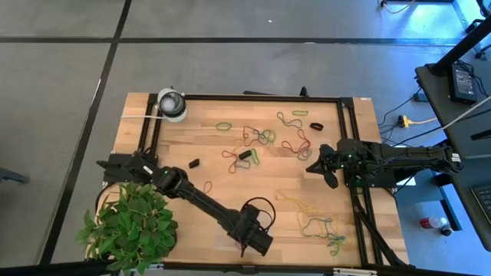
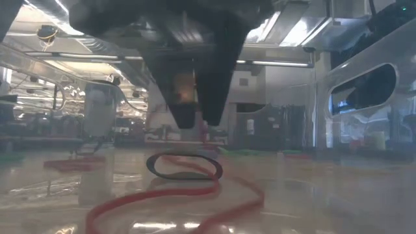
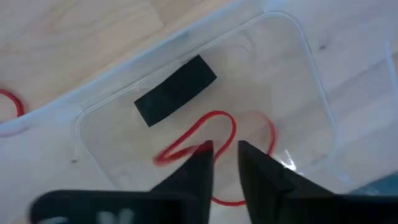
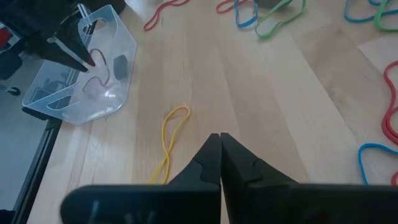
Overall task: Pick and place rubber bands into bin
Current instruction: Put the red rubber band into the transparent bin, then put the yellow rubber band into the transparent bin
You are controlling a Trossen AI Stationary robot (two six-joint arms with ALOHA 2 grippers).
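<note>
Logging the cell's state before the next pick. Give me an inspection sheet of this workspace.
Surface: light wooden table.
Job's things: coloured rubber bands scattered; clear plastic bin holds a red band and a black band.
Clutter: round white-and-grey object; green leafy plant.
Grippers: left gripper over the bin, fingers parted; right gripper shut, empty.
Cables: black loop on left arm.
Surroundings: grey floor.

Two dark arms (black cables looped).
</note>
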